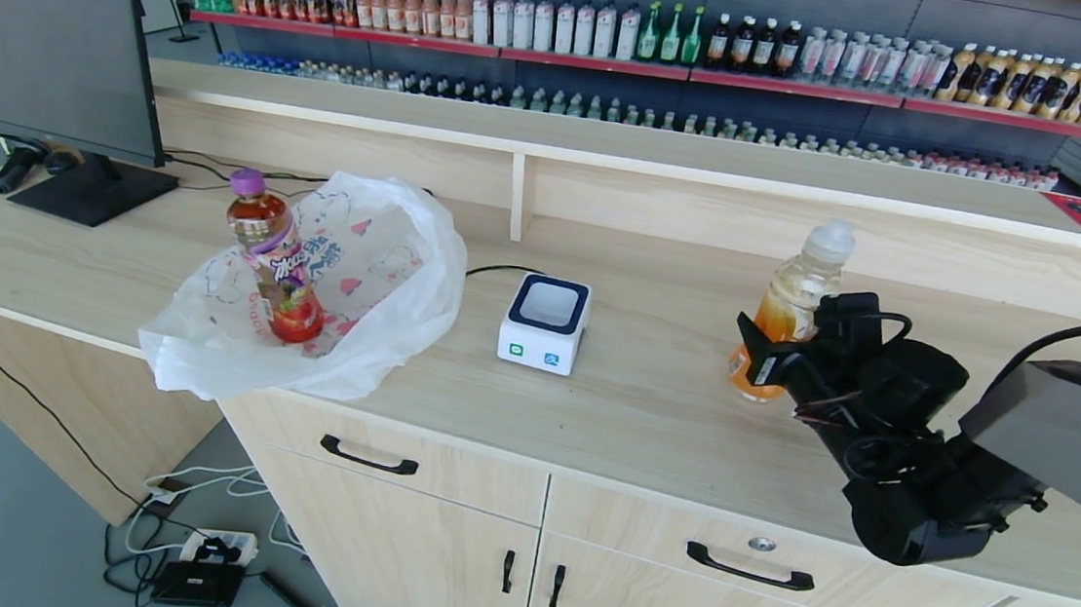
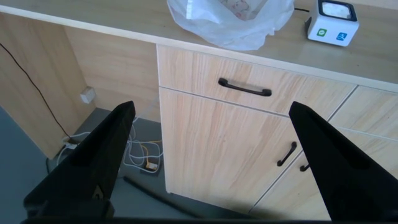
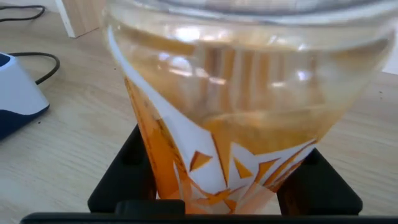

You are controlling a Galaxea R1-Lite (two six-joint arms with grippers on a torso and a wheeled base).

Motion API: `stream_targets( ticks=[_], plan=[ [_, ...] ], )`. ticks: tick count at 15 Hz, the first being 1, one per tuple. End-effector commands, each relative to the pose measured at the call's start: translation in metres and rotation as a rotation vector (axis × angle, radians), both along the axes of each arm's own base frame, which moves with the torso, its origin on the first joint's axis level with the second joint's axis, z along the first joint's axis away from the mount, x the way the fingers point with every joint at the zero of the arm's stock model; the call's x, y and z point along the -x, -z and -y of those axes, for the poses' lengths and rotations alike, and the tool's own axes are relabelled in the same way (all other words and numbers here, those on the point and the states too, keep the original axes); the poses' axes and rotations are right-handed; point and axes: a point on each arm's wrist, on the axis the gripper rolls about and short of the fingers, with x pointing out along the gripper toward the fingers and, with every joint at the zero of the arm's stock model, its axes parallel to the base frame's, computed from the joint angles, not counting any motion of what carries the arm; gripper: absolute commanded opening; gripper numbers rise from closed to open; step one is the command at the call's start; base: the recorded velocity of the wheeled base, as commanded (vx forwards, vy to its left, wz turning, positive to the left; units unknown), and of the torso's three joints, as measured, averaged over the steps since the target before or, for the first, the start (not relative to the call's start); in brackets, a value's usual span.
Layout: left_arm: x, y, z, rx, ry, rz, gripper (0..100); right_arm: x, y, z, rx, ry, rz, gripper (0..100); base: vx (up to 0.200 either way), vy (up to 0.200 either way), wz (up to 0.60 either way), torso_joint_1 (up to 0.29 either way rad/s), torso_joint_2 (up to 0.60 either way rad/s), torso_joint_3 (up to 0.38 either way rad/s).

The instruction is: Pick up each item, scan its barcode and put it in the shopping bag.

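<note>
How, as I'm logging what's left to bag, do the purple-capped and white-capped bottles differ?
The purple-capped bottle leans inside the shopping bag, free of any gripper; the white-capped bottle stands on the counter between the fingers of the right gripper. The purple-capped bottle holds reddish drink, the white-capped bottle pale amber. Both are capped, labelled drink bottles.

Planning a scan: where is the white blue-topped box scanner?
The white box scanner sits mid-counter in the head view, white plastic shopping bag left of it, orange-labelled clear bottle right of it.

Head camera overlooks counter (image 1: 648, 420); low left wrist shares the scanner (image 2: 333, 22); right wrist seemingly closest.
</note>
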Motion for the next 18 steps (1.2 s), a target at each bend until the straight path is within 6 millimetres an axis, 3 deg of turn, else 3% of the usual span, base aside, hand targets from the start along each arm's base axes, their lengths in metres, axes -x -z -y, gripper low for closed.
stream_targets(
  ticks=[1,7,13,16,18],
  plan=[
    [0.000,0.000,0.000,0.000,0.000,0.000,100,0.005,-0.012,0.000,-0.004,-0.002,0.027,0,0.000,0.000,0.00,0.000,0.00,0.000],
    [0.000,0.000,0.000,0.000,0.000,0.000,100,0.020,-0.036,0.001,-0.008,-0.006,0.070,0,0.000,0.000,0.00,0.000,0.00,0.000],
    [0.000,0.000,0.000,0.000,0.000,0.000,100,0.060,-0.068,-0.014,-0.020,-0.069,0.112,0,0.000,0.000,0.00,0.000,0.00,0.000],
    [0.000,0.000,0.000,0.000,-0.002,-0.001,100,0.090,-0.077,-0.048,-0.051,-0.197,0.111,0,0.000,0.000,0.00,0.000,0.00,0.000],
    [0.000,0.000,0.000,0.000,0.000,0.000,100,0.109,-0.081,-0.081,-0.077,-0.317,0.111,0,0.000,0.000,0.00,0.000,0.00,0.000]
  ],
)
